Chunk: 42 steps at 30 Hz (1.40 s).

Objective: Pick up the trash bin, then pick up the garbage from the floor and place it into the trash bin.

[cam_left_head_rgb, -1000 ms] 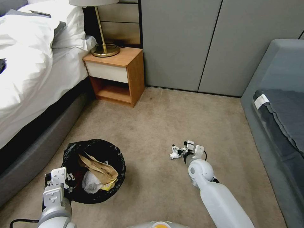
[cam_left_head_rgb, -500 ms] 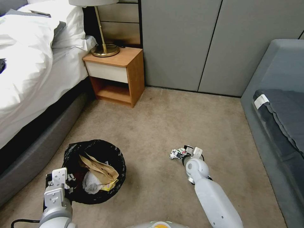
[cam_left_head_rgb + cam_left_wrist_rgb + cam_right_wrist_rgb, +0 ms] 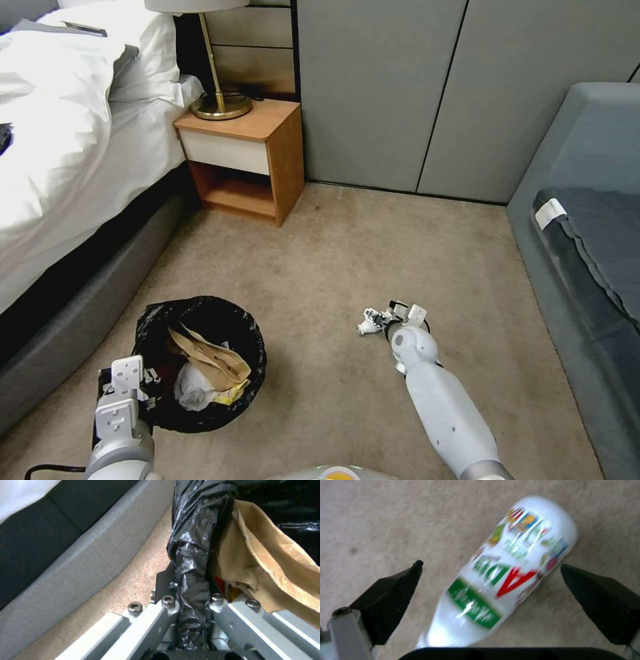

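Looking down from the head view, the right gripper (image 3: 385,319) sits low over the carpet (image 3: 347,267) at a small white plastic bottle (image 3: 369,323), which lies on the floor between its open fingertips, well apart from the trash bin (image 3: 200,363) to the robot's left; the right arm is plainly the nearer one to this litter. The bin, its black bag (image 3: 160,313) folded over the rim, already holds a crumpled brown paper bag (image 3: 210,353) and white paper scraps (image 3: 190,390), and the left gripper (image 3: 127,390) is at its near rim beside the bed base (image 3: 60,347). In the left wrist view, the left gripper (image 3: 193,620) is clamped narrow on a bunched fold of the black bag (image 3: 193,555) at the trash bin's edge, the paper bag (image 3: 263,562) just inside. In the right wrist view, the right gripper (image 3: 490,580) stands wide, its dark fingertips (image 3: 391,592) on either side of the white plastic bottle (image 3: 506,575) with green and red lettering. The bottle lies flat between them, its long axis running slantwise across the gap, so I judge closing would catch the body at an angle rather than squarely.
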Available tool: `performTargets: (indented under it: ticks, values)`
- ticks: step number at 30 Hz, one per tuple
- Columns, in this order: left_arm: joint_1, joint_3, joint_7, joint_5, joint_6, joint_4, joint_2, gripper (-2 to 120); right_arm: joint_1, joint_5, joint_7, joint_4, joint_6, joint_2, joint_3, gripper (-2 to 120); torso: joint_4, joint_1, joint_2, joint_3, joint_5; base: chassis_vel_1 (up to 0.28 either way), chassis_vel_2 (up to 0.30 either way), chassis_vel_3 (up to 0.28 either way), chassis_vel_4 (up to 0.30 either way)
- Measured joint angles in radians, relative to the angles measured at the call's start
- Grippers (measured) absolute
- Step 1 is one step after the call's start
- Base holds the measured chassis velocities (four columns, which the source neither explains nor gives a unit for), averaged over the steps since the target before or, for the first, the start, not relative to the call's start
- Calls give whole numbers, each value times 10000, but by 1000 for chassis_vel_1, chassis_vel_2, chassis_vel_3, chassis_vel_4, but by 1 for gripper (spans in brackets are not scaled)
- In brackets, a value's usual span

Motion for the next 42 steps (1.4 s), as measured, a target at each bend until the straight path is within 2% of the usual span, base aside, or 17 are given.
performTargets:
  ticks: [5, 6, 9, 12, 18, 20, 22, 26, 27, 29, 31, 32, 34, 36, 38, 40, 42]
  values:
    - [86, 4, 4, 47, -58, -38, -3, 1, 877, -487, -411, -1530, 436, 67, 259, 100, 0, 0, 0, 0, 0, 0, 0, 0, 0]
    - [86, 4, 4, 47, -58, -38, -3, 1, 877, -487, -411, -1530, 436, 67, 259, 100, 0, 0, 0, 0, 0, 0, 0, 0, 0]
    - [135, 41, 11, 105, -110, -69, -3, 1, 1359, -698, -608, -2341, 720, 120, 382, 90, 1, 0, 1, -2, -6, 0, 0, 0, 0]
    - [170, 49, 15, 132, -128, -122, -5, 1, 1432, -787, -703, -2510, 836, 124, 428, 83, -2, -1, 2, -3, -7, 0, 0, 0, 0]
    - [224, 49, 21, 144, -140, -205, -6, 1, 1390, -812, -706, -2491, 901, 116, 471, 70, -4, -1, 2, -3, -4, 0, 0, 0, 0]
    - [281, 59, 24, 183, -169, -238, -5, 1, 1249, -819, -609, -2313, 883, 111, 561, 58, 2, 0, 2, -1, 1, 0, 0, 0, 0]
    - [317, 63, 29, 202, -181, -254, -6, 1, 1068, -818, -445, -2019, 761, 117, 633, 52, 8, 0, 2, -1, 5, 0, 0, 0, 0]
    - [334, 55, 33, 207, -188, -274, -6, 1, 541, -851, -285, -1340, 669, 86, 679, 43, 3, 0, 2, 0, 5, 0, 0, 0, 0]
    - [333, 54, 38, 206, -195, -279, -6, 1, 400, -955, -320, -1217, 741, 73, 683, 34, 3, 0, 2, 0, 6, 0, 0, 0, 0]
    - [336, 54, 39, 206, -197, -284, -6, 1, 353, -1047, -377, -1210, 829, 59, 684, 31, 4, 1, 2, -1, 6, 0, 0, 0, 0]
    - [356, 61, 41, 207, -202, -306, -6, 1, 249, -1293, -537, -1207, 1014, -23, 683, 21, 5, 0, 2, 0, 5, 0, 0, 0, 0]
    - [356, 61, 41, 207, -202, -306, -6, 1, 249, -1293, -537, -1207, 1014, -23, 683, 21, 5, 0, 2, 0, 5, 0, 0, 0, 0]
    - [372, 60, 45, 207, -223, -318, -5, 1, 97, -1625, -582, -1119, 1233, -128, 683, 10, 5, 0, 1, 0, 7, 0, 0, 0, 0]
    - [377, 55, 45, 206, -228, -318, -5, 1, -45, -1743, -608, -942, 1356, -198, 685, 8, 1, 1, 1, 1, 5, 0, 0, 0, 0]
    - [361, 54, 48, 207, -228, -319, -5, 1, -255, -1856, -757, -550, 1490, -314, 683, 17, -3, 0, 1, 1, -1, 0, 0, 0, 0]
    - [352, 60, 49, 207, -228, -319, -5, 1, -292, -1895, -792, -462, 1536, -331, 684, 18, -3, 0, 1, 1, -2, 0, 0, 0, 0]
    - [331, 114, 54, 231, -231, -315, -5, 1, -363, -2039, -949, -279, 1728, -363, 679, 28, -1, 0, 1, 1, 2, 0, 0, 0, 0]
